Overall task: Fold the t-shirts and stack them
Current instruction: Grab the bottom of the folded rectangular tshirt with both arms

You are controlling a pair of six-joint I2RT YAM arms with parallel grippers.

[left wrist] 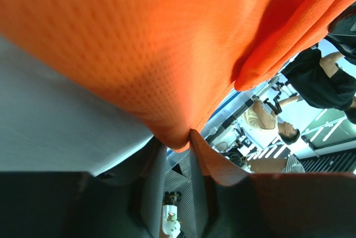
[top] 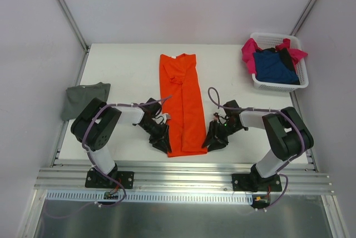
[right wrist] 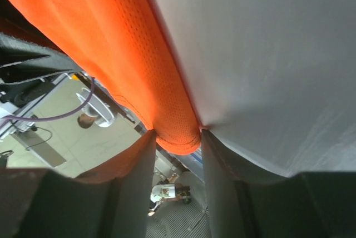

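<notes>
The orange t-shirt (top: pixel 182 104) lies folded into a long strip down the middle of the table. My left gripper (top: pixel 165 144) is at its near left corner and my right gripper (top: pixel 210 142) at its near right corner. In the left wrist view my left gripper (left wrist: pixel 177 138) is closing on the orange cloth (left wrist: pixel 139 43). In the right wrist view my right gripper (right wrist: pixel 177 138) is closing on the orange hem (right wrist: pixel 122 54). The grey-green t-shirt (top: pixel 84 99) lies folded at the table's left edge. The magenta t-shirt (top: pixel 248 53) and the navy t-shirt (top: pixel 273 67) lie in the basket.
The white slatted basket (top: pixel 278 87) stands at the back right corner. The white table (top: pixel 122 65) is walled in at the left, back and right. An aluminium rail (top: pixel 178 178) runs along the near edge by the arm bases.
</notes>
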